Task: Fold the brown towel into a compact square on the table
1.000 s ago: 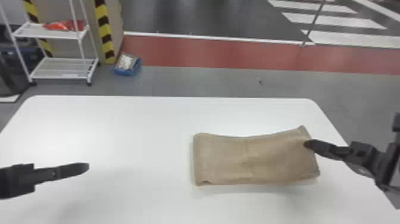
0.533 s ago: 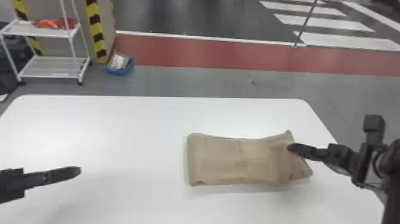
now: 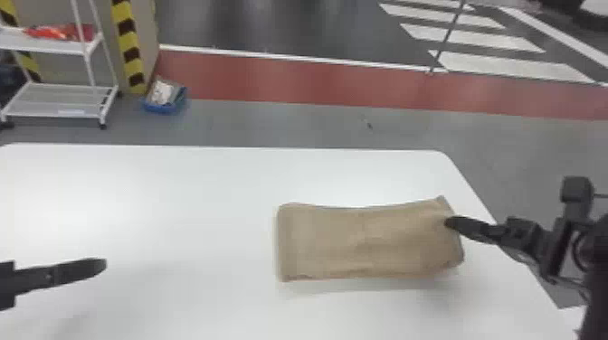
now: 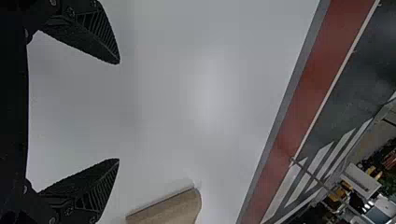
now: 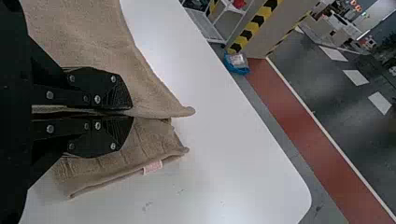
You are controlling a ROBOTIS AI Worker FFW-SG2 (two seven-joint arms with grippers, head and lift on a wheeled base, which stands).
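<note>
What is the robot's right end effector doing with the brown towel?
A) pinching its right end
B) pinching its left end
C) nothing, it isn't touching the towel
A: the right end effector is shut on cloth, at the right end of the towel on the table.

On the counter point(image 3: 181, 203), near its right edge, lies the towel point(image 3: 362, 244), right tool point(image 3: 451, 222) at its right end, left tool point(image 3: 100, 266) well left.
</note>
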